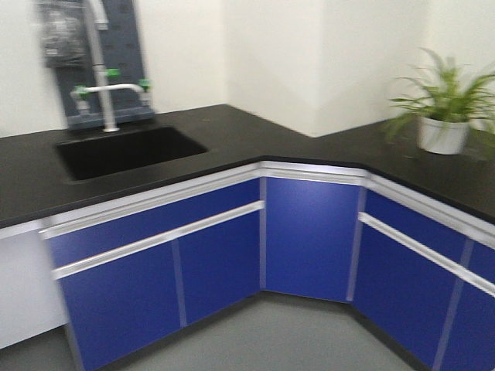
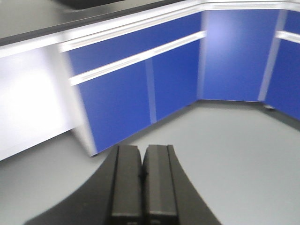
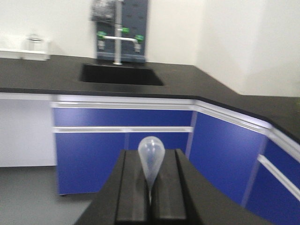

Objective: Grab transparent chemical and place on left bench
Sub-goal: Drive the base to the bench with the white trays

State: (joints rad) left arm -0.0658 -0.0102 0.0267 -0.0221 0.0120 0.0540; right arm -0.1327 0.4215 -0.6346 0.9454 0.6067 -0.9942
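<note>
- Right wrist view: my right gripper (image 3: pixel 151 161) has its fingers (image 3: pixel 133 187) drawn in close on the transparent chemical (image 3: pixel 151 151). Only its pale, spoon-shaped stirrer shows, standing upright out of the narrow gap between them. I cannot make out the glass beaker itself in this view.
- Left wrist view: my left gripper (image 2: pixel 142 150) carries nothing. Its two fingers (image 2: pixel 127 180) are pressed flat together above a grey floor (image 2: pixel 225 154).
- Front view, blurred: a black surface (image 1: pixel 255 131) wraps around a white-walled corner, above blue cabinets (image 1: pixel 224 255) with pale handle rails.
- A black sink (image 1: pixel 128 151) is set into the surface at the left. A white faucet (image 1: pixel 104 85) with green taps stands behind it, against a dark wall panel (image 1: pixel 124 62).
- A potted plant (image 1: pixel 442 116) in a white pot stands on the surface at the far right.
- In the right wrist view, a white bin (image 3: pixel 26 54) sits at the far left end of the surface, against the wall and well apart from the held chemical. Something clear sits in it, too blurred to identify.
</note>
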